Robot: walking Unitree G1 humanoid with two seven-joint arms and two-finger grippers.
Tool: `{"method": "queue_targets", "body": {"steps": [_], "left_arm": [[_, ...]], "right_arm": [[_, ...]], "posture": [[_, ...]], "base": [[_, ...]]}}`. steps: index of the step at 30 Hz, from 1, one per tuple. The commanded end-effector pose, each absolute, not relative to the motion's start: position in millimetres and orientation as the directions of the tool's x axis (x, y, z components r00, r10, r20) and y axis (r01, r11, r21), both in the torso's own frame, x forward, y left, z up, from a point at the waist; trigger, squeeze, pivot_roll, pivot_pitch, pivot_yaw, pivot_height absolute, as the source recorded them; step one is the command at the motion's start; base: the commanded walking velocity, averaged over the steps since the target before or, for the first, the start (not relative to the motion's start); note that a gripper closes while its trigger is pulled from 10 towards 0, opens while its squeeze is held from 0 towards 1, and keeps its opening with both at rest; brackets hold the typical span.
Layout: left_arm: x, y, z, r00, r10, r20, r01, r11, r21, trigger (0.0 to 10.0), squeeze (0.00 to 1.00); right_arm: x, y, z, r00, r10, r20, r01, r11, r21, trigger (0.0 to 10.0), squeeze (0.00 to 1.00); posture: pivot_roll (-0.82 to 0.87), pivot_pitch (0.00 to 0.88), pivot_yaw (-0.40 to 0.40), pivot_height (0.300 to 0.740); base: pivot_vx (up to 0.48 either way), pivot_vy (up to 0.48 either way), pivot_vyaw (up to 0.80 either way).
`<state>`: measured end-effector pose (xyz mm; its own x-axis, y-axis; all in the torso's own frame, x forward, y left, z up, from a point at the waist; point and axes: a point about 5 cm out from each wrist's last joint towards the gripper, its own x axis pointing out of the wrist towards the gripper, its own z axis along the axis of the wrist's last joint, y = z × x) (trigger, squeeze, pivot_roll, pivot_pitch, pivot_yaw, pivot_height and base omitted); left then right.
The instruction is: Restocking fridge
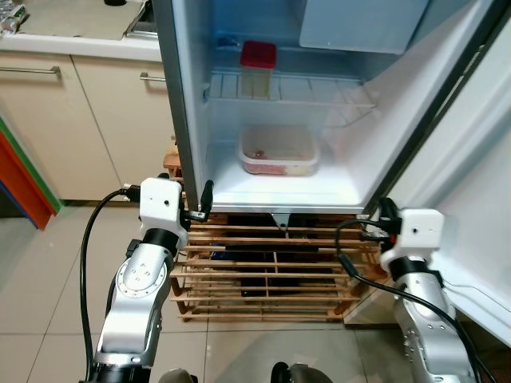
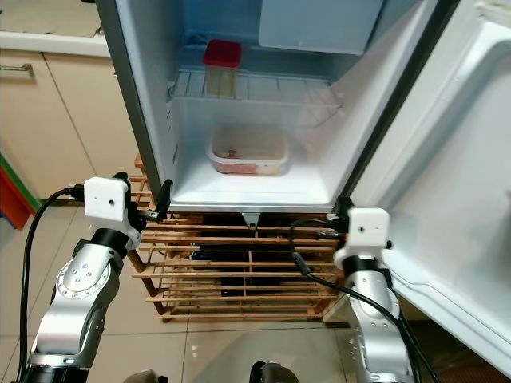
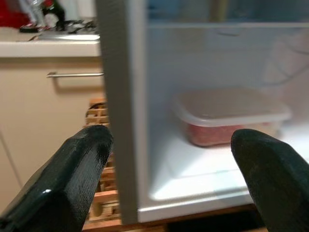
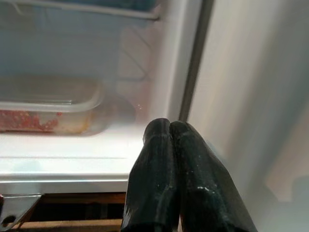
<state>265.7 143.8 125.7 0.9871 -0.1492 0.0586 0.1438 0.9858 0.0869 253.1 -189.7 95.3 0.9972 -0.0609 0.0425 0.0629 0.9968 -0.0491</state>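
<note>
The fridge (image 1: pixel 279 193) stands open in front of me. A red-lidded jar (image 1: pixel 258 68) sits on its wire shelf. Below it, a clear lidded container (image 1: pixel 279 152) of reddish food rests on the fridge floor. My left gripper (image 1: pixel 200 203) is open at the fridge's lower left front corner. In the left wrist view its fingers (image 3: pixel 87 159) stand either side of the fridge's left wall edge. My right gripper (image 1: pixel 383 214) is shut and holds nothing. It sits at the lower right corner by the door hinge, with its fingertips (image 4: pixel 166 140) pressed together.
The fridge door (image 1: pixel 471 183) swings wide open on my right. A wooden slatted rack (image 1: pixel 263 271) sits under the fridge. Beige cabinets (image 1: pixel 80 120) and a counter are on the left. A red and green object (image 1: pixel 20 175) leans at the far left. Tiled floor lies below.
</note>
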Motion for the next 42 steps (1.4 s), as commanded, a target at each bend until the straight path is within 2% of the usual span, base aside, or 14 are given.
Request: {"method": "queue_targets", "body": {"steps": [1, 2, 19, 26, 40, 41, 42], "left_arm": [[263.9, 138.6, 125.1, 0.985, -0.159, 0.061, 0.153, 0.984, 0.091, 10.0, 0.00], [263.8, 135.8, 121.3, 0.985, -0.164, 0.047, 0.160, 0.983, 0.084, 10.0, 0.00], [268.4, 136.1, 113.0, 0.990, -0.142, 0.014, 0.139, 0.982, 0.129, 10.0, 0.00], [275.6, 130.6, 112.8, 0.985, -0.172, 0.018, 0.168, 0.974, 0.151, 10.0, 0.00], [276.0, 128.6, 110.6, 0.986, -0.169, 0.008, 0.166, 0.974, 0.157, 10.0, 0.00], [277.8, 129.6, 111.1, 0.987, -0.158, 0.010, 0.154, 0.974, 0.165, 10.0, 0.00], [278.4, 129.9, 111.1, 0.988, -0.155, 0.009, 0.151, 0.975, 0.161, 10.0, 0.00]], "right_arm": [[251.0, -198.4, 94.0, 0.995, -0.100, 0.022, 0.100, 0.994, -0.034, 10.0, 0.13], [252.4, -196.4, 92.6, 0.996, -0.093, 0.011, 0.093, 0.995, -0.038, 10.0, 1.00], [260.1, -185.9, 90.8, 0.999, -0.041, -0.002, 0.041, 0.998, -0.039, 10.0, 1.00], [264.8, -182.5, 92.0, 1.000, -0.008, 0.008, 0.009, 0.999, -0.051, 10.0, 1.00], [263.5, -189.2, 82.5, 0.998, -0.049, -0.035, 0.046, 0.996, -0.082, 10.0, 1.00], [264.2, -189.1, 81.4, 0.998, -0.055, -0.040, 0.052, 0.995, -0.086, 10.0, 0.00], [264.4, -189.0, 81.4, 0.998, -0.056, -0.039, 0.053, 0.995, -0.082, 10.0, 0.00]], "posture": [[0.05, 0.000, -0.068, 0.740], [0.05, 0.000, -0.066, 0.740], [0.04, 0.000, -0.073, 0.740], [0.03, 0.000, -0.063, 0.740], [0.03, 0.000, -0.055, 0.740], [0.03, 0.000, -0.056, 0.740], [0.03, 0.000, -0.056, 0.740]], "base": [[0.000, 0.000, 0.00], [0.000, 0.000, 0.00], [0.000, 0.000, 0.00], [0.000, 0.000, 0.00], [0.000, 0.000, 0.00], [-0.274, 0.000, 0.00], [-0.277, 0.000, 0.00]]}}
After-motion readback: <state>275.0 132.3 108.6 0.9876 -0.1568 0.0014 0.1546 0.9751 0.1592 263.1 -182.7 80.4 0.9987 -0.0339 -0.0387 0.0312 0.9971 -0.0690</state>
